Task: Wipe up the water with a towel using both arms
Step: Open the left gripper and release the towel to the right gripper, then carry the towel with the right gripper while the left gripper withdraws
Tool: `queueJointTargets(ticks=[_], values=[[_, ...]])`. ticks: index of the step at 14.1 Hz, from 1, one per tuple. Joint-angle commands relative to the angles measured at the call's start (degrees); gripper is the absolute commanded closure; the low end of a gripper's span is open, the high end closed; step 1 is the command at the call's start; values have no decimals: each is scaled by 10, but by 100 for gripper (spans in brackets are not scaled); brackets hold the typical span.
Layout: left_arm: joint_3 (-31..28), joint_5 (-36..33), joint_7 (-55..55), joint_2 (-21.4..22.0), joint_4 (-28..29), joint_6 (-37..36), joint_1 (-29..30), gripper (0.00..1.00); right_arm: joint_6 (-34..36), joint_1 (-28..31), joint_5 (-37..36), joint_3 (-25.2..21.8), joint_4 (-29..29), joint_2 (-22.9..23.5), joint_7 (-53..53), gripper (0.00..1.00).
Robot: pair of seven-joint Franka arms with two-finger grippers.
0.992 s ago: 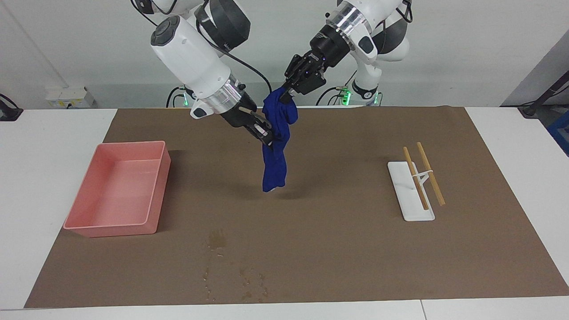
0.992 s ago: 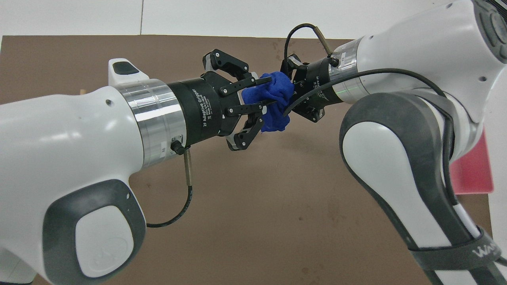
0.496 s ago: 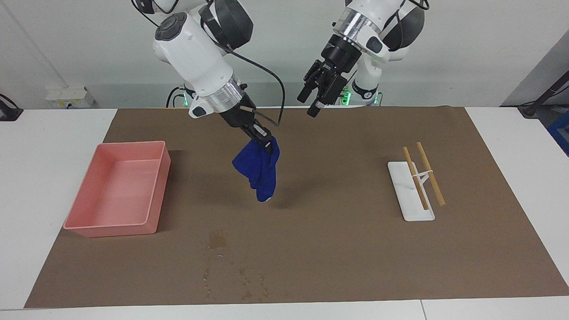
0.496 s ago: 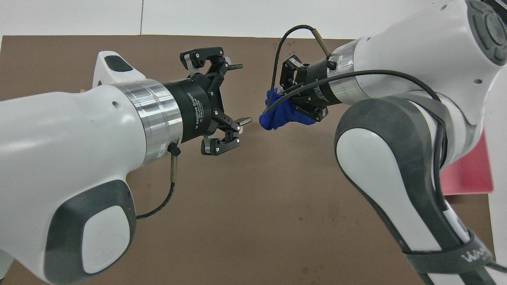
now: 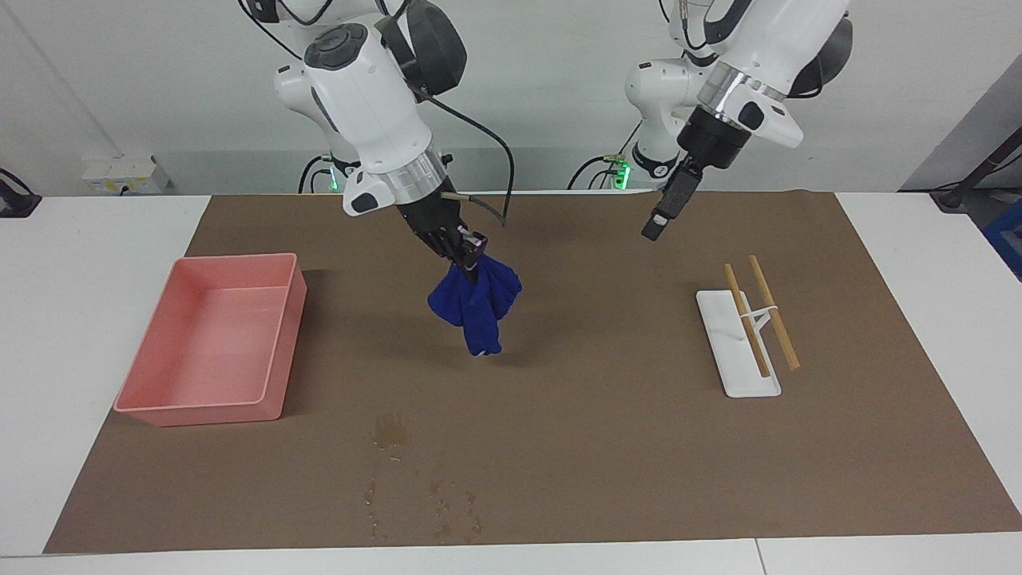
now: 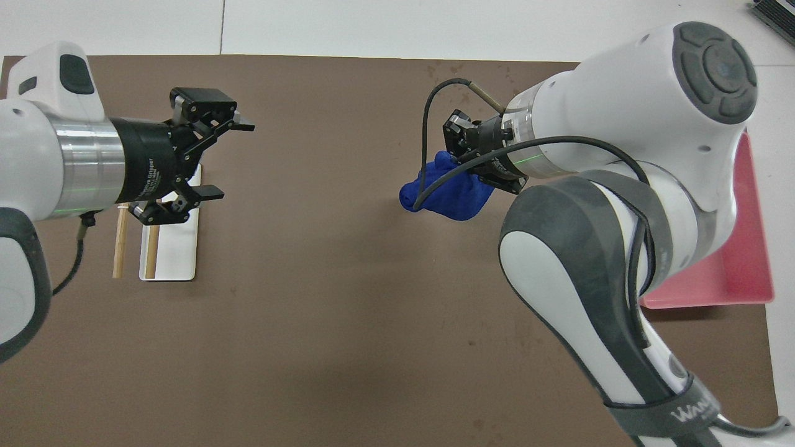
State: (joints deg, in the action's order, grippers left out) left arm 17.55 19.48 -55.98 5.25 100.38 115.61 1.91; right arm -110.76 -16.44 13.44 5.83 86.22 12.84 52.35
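The right gripper [image 5: 469,249] hangs in the air over the middle of the brown mat [image 5: 607,447], with its jaws clamped on the upper end of the blue towel [image 5: 477,307]. The towel hangs bunched below the jaws; whether its lower tip touches the mat cannot be told. In the overhead view the same gripper [image 6: 452,141] partly covers the towel [image 6: 444,195], which shows as a crumpled lump.

The left gripper [image 5: 656,228] is raised over the mat toward the left arm's end of the table and holds nothing. Its jaws stand wide apart, as the overhead view shows [image 6: 230,158]. It is well apart from the towel and is high up beside the white stand [image 5: 736,351].

The water [image 5: 390,431] lies on the mat as a dark blotch, with small droplets [image 5: 439,511] scattered farther from the robots, near the mat's edge. The water lies farther from the robots than the hanging towel, and the towel is not in contact with it.

The pink tray [image 5: 283,335] rests on the mat toward the right arm's end of the table. The white stand carries two wooden sticks [image 5: 762,315] laid side by side.
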Motion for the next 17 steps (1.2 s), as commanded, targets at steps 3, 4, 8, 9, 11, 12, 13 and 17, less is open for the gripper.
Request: queueJointTargets(ticks=[3,4,8,9,11,12,13,17], values=[[5,-112,342,21,48,-28,56,0,-46,53,-82,2,83,-41,-181,100],[5,-130,409,22,47,-56,76,0,-45,69,-81,1,61,-33,-200,100],[1,-198,579,7,-9,-164,113,0,-60,104,-88,0,-44,48,-305,100],[2,-217,584,-15,-48,-206,112,0,-79,104,-90,0,-84,86,-319,100],[0,-223,591,-53,-106,-247,111,0,-132,104,-92,-1,-138,147,-366,100],[-11,-221,591,-70,-120,-254,95,0,-165,106,-91,0,-139,162,-382,100],[-53,-219,591,-77,-127,-255,47,0,-203,107,-90,0,-135,170,-386,100],[-136,-206,593,-47,-79,-244,-18,0,-314,110,-88,0,-113,223,-416,100]])
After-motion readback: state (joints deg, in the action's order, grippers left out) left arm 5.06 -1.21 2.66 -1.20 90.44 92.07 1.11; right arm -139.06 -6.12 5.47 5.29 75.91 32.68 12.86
